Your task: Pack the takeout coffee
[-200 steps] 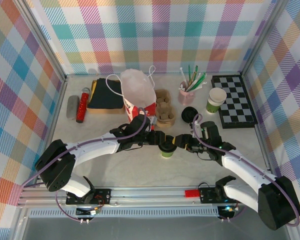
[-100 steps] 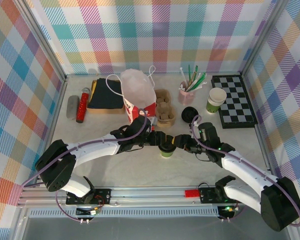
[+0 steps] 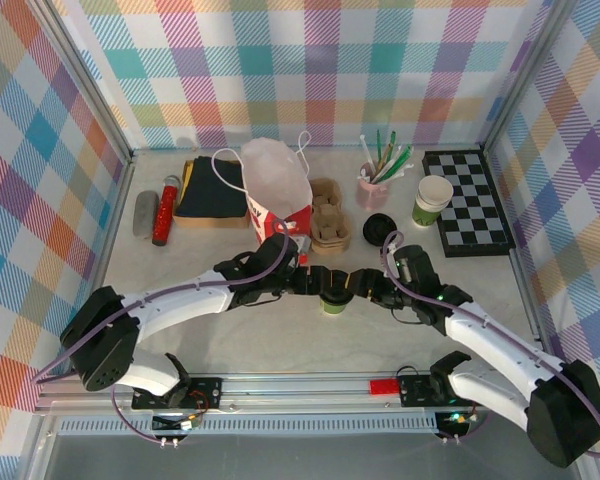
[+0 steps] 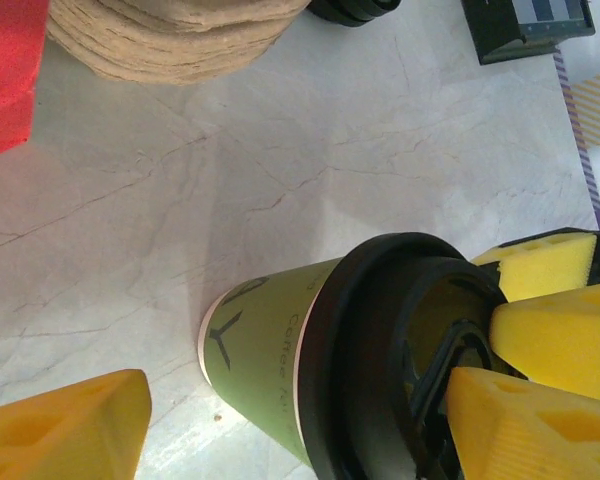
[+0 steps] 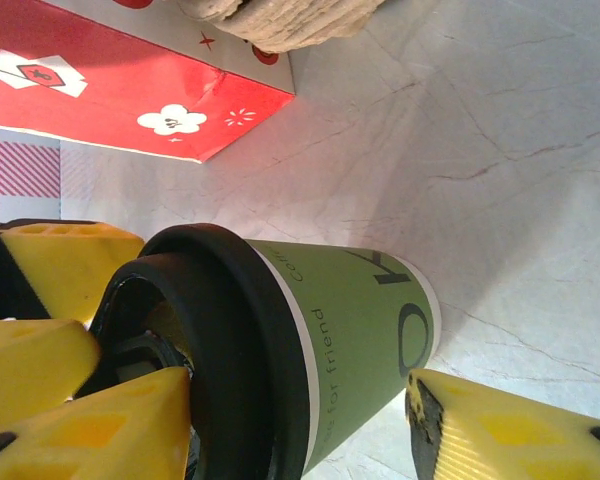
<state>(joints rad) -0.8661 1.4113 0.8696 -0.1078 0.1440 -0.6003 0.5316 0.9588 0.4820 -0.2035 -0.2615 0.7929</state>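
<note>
Wider than a second ago, my left gripper has its fingers apart, one clear of the takeout coffee, which stands upright mid-table toward the near edge. I cannot tell whether my right gripper clamps it.

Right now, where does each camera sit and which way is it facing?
Top external: above and behind the bases, looking down on the table; both arms, left gripper and right gripper flanking the takeout coffee.
Left wrist: on the left arm, looking at the cup's lid; its yellow fingers show.
Right wrist: on the right arm, facing that cup; its yellow fingers show.
Shared: every view has the coffee.
</note>
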